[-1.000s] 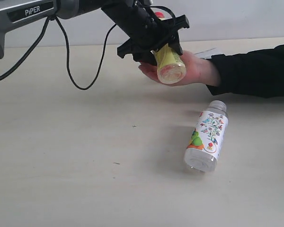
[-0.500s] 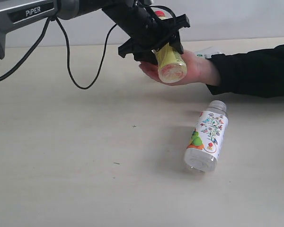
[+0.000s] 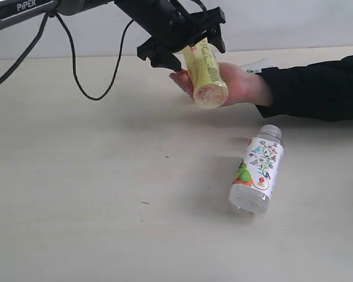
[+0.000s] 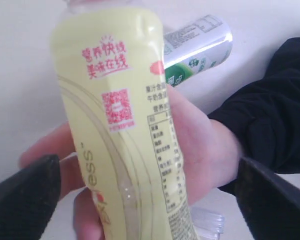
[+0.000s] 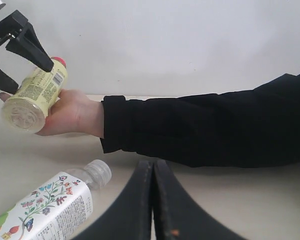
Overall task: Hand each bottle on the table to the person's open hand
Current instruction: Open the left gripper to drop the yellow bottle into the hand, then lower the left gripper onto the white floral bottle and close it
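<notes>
The yellow bottle (image 3: 205,73) with its red cap (image 5: 59,61) lies tilted in the person's open hand (image 3: 242,85), palm up, black sleeve behind. My left gripper (image 3: 185,47) is open just above the bottle's cap end; in the left wrist view its fingers (image 4: 27,192) stand wide of the yellow bottle (image 4: 120,125) without touching it. The floral-label bottle (image 3: 257,170) lies on its side on the table (image 3: 94,188). The white-green bottle (image 4: 197,47) lies behind the hand. My right gripper (image 5: 153,167) is shut and empty. The clear red-label bottle is out of view.
The person's black-sleeved forearm (image 3: 317,88) stretches across the table from the right. A black cable (image 3: 85,82) hangs from the left arm in a loop above the tabletop. The floral bottle (image 5: 45,207) lies close to my right gripper.
My left gripper has opened off the yellow bottle and pulled back up and to the left. The bottle stays in the person's hand, now showing more of its length.
</notes>
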`<state>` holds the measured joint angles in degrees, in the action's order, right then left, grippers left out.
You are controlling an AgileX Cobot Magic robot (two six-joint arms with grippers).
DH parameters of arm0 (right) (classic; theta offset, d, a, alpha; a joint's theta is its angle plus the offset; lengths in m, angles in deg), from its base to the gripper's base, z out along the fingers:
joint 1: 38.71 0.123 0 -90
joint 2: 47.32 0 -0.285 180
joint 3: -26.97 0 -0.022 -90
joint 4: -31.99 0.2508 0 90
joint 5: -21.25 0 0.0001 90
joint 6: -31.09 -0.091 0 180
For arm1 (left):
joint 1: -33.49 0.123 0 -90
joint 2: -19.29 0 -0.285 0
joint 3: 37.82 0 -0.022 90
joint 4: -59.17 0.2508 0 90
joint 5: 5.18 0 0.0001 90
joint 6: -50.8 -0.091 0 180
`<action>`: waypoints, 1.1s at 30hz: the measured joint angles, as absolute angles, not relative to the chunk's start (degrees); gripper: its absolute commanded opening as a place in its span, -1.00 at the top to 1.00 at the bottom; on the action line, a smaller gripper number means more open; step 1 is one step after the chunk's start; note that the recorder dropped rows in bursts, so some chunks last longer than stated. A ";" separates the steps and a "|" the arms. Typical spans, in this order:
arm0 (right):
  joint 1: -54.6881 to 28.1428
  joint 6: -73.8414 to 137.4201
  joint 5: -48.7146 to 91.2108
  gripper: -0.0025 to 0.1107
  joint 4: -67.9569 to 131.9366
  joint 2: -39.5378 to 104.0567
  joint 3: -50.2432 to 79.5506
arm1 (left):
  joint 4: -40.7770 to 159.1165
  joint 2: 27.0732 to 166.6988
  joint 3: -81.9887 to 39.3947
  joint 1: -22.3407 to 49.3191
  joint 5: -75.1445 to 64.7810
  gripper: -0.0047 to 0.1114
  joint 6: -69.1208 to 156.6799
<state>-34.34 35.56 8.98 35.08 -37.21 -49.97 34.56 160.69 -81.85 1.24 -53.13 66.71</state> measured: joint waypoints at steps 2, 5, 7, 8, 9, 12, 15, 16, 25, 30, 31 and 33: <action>-34.34 35.56 8.98 0.96 35.08 -37.21 -49.97 | 34.82 159.16 -81.85 1.82 -53.65 -0.63 66.11; -34.34 35.56 8.98 0.96 35.08 -37.21 -49.97 | 36.61 157.24 -81.85 1.91 -56.27 -0.63 63.54; -34.34 35.56 8.98 0.96 35.08 -37.21 -49.97 | 37.18 156.43 -81.85 1.91 -59.18 -0.63 60.30; -34.34 35.56 8.98 0.96 35.08 -37.21 -49.97 | 37.18 156.19 -81.85 1.91 -60.55 -0.63 58.97; -34.34 35.56 8.98 0.96 35.08 -37.21 -49.97 | 37.18 156.06 -81.85 1.91 -62.32 -0.63 57.56; -34.34 35.56 8.98 0.96 35.08 -37.21 -49.97 | 37.49 155.60 -81.85 1.91 -69.57 -0.63 52.92; -34.34 35.56 8.98 0.96 35.08 -37.21 -49.97 | 37.63 155.59 -81.85 1.91 -73.40 -0.63 50.80; -34.34 35.56 8.98 0.96 35.08 -37.21 -49.97 | 37.63 155.59 -81.85 1.62 -74.09 -0.63 50.21; -34.34 35.56 8.98 0.96 35.08 -37.21 -49.97 | 48.64 155.59 -81.85 -11.09 -74.87 -0.63 48.98; -34.34 35.56 8.98 0.96 35.08 -37.21 -49.97 | 49.64 155.59 -81.85 -16.03 -75.01 -0.63 51.69; -34.34 35.56 8.98 0.96 35.08 -37.21 -49.97 | 49.86 155.59 -81.85 -16.74 -75.01 -0.63 51.84; -34.34 35.56 8.98 0.96 35.08 -37.21 -49.97 | 49.98 155.59 -81.85 -17.83 -75.12 -0.63 52.61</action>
<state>-34.34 35.56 8.98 35.08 -37.21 -49.97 49.98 155.59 -81.85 -17.83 -75.12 52.61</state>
